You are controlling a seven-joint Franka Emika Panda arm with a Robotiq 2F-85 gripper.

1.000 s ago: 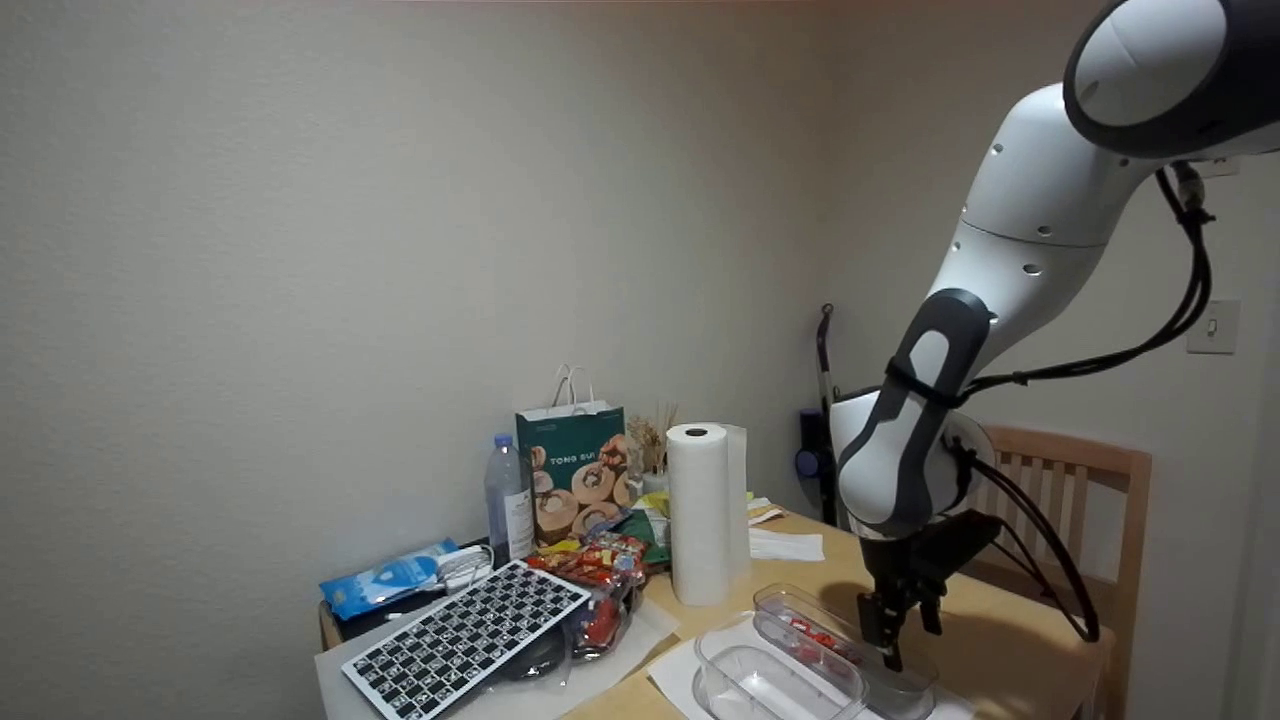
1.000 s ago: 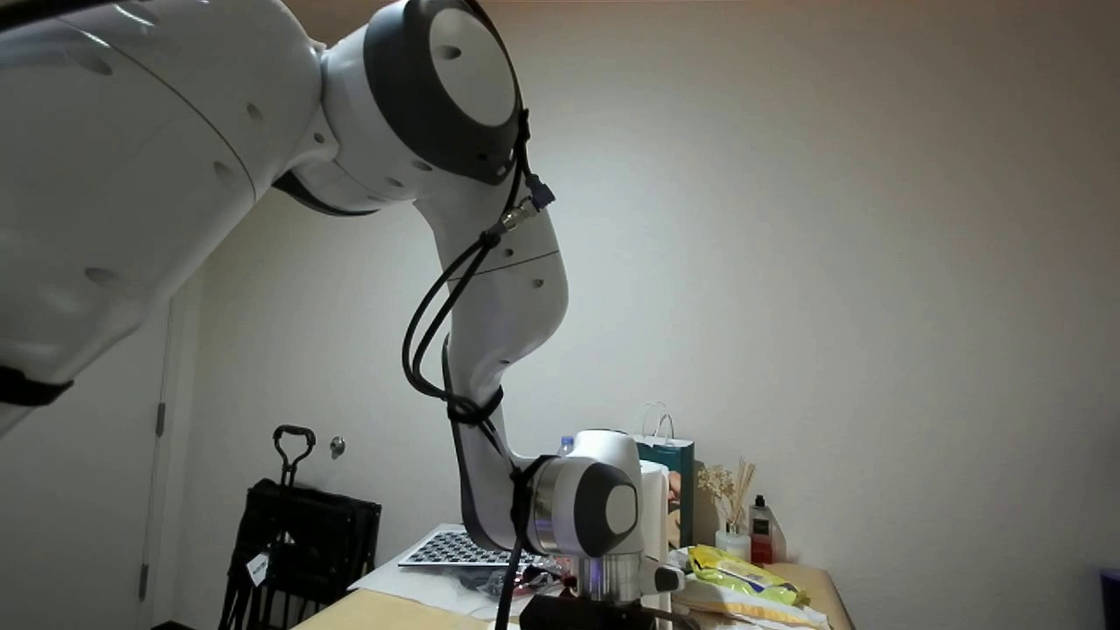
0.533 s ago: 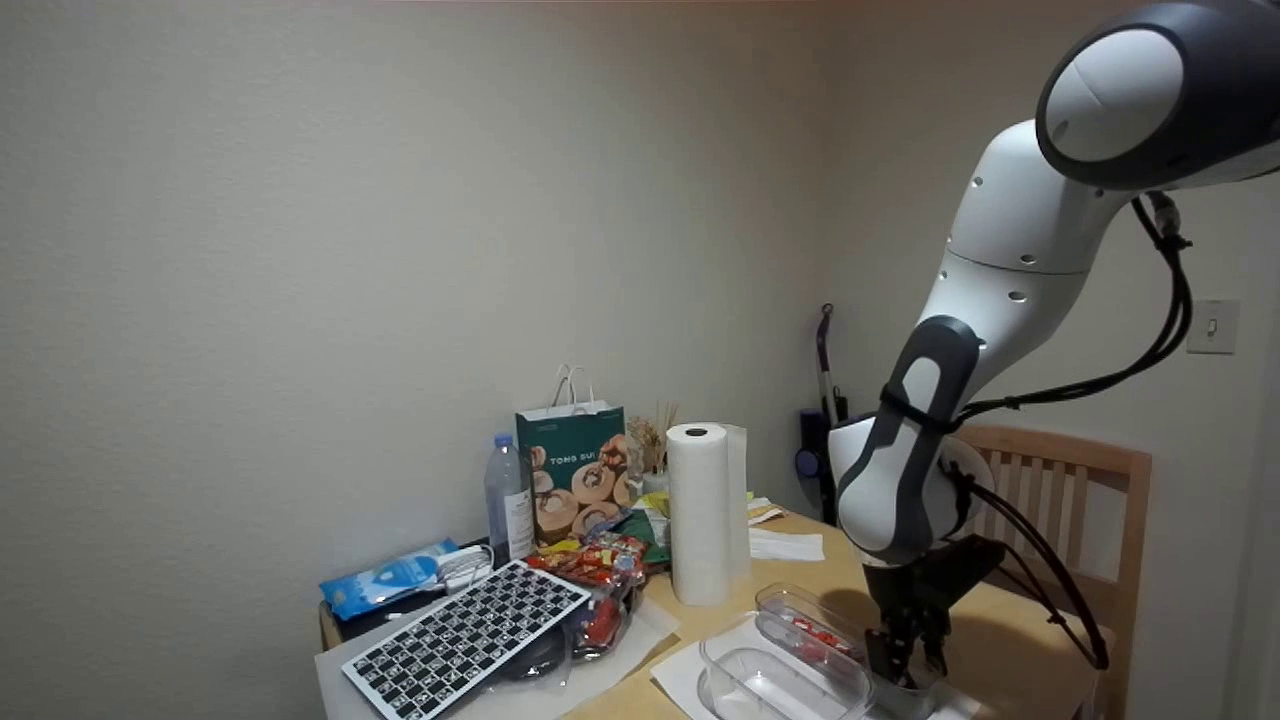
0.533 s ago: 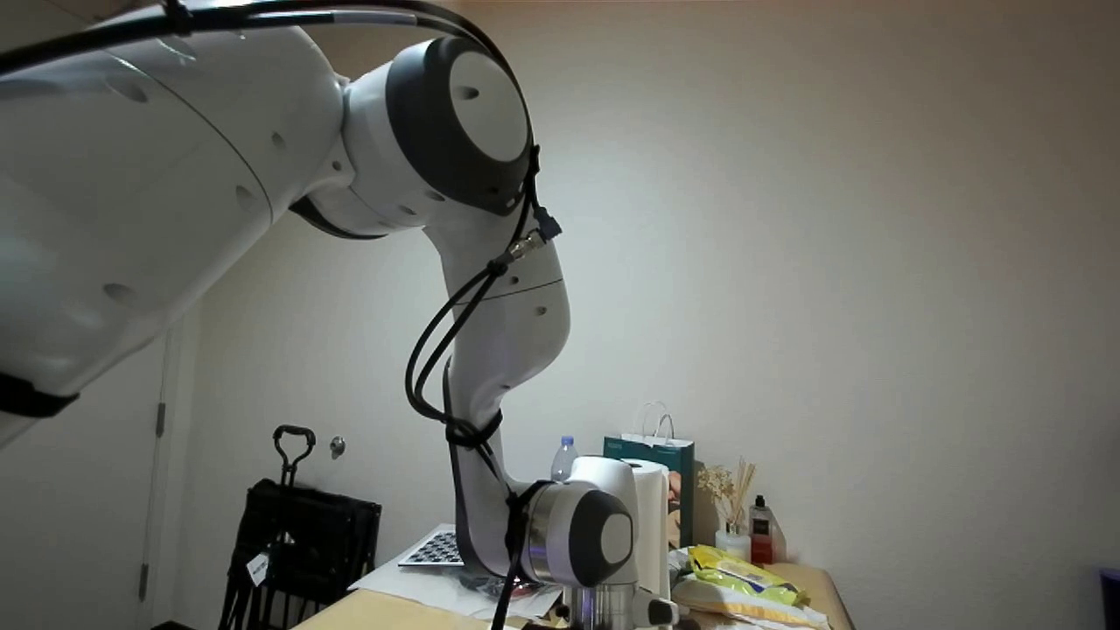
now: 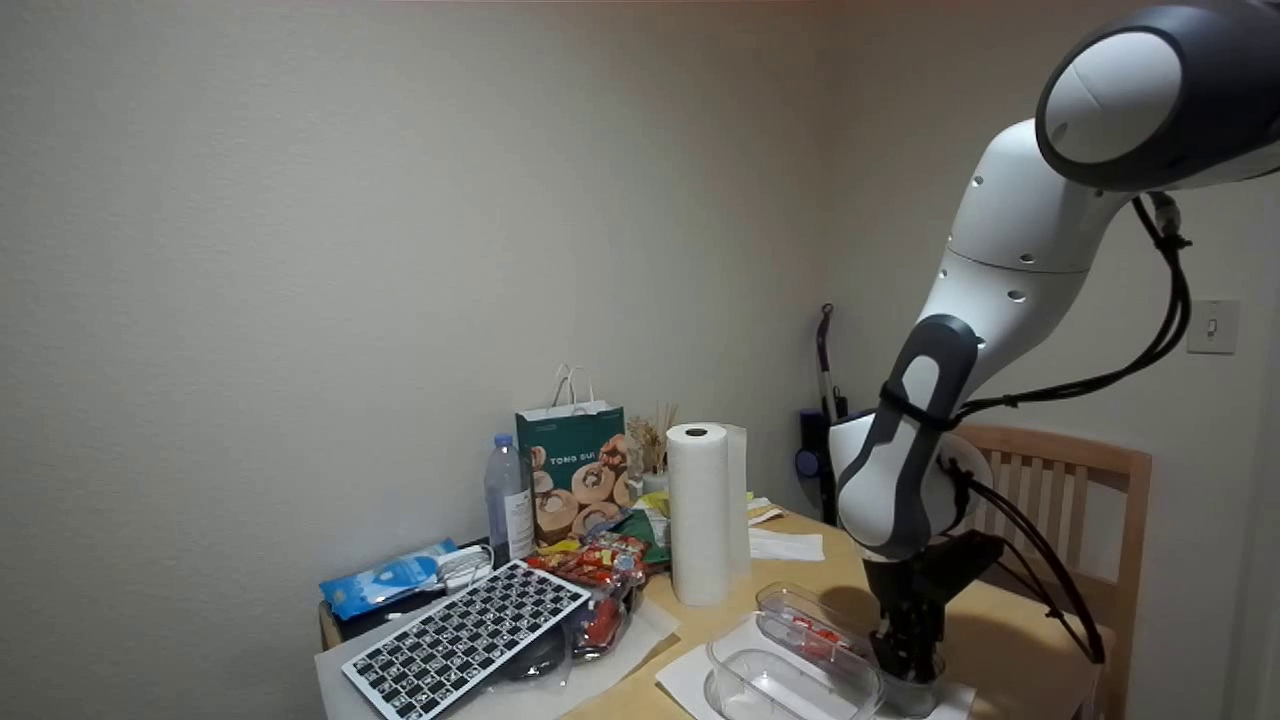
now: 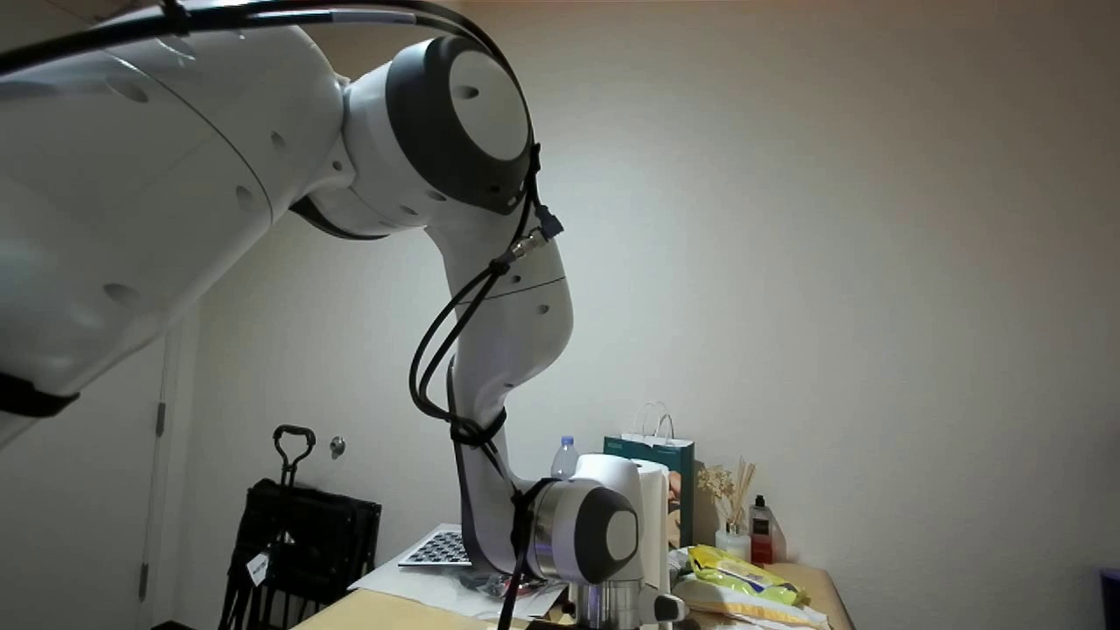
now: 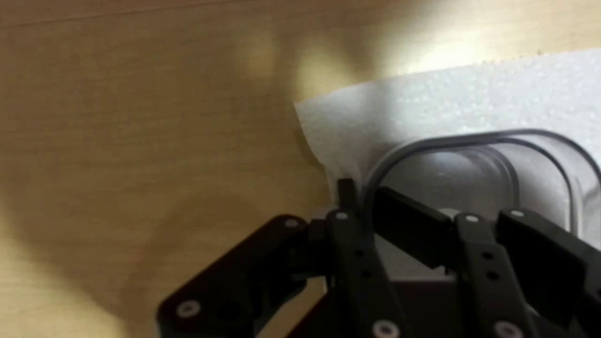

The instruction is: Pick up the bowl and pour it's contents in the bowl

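Two clear plastic bowls lie side by side on white paper towel in an exterior view. The longer bowl (image 5: 912,698) has small red items (image 5: 818,634) towards its far end; the nearer bowl (image 5: 790,690) looks empty. My gripper (image 7: 364,195) has come down over one end of the longer bowl. Its rim (image 7: 469,139) passes between the two fingers in the wrist view, one outside the wall and one inside, and they are closing on it. The red items do not show in the wrist view. Both bowls are out of sight in an exterior view where the arm's wrist (image 6: 595,534) shows.
A paper towel roll (image 5: 697,520) stands close behind the bowls. Left of it are bagged red packets (image 5: 600,570), a checkered board (image 5: 467,640), a bottle (image 5: 508,500) and a green gift bag (image 5: 570,470). A wooden chair (image 5: 1060,500) stands behind the arm.
The arm has gone down, bringing the gripper to the end of the longer bowl. Its fingers are now closing on the wall. The nearer bowl has slid slightly right.
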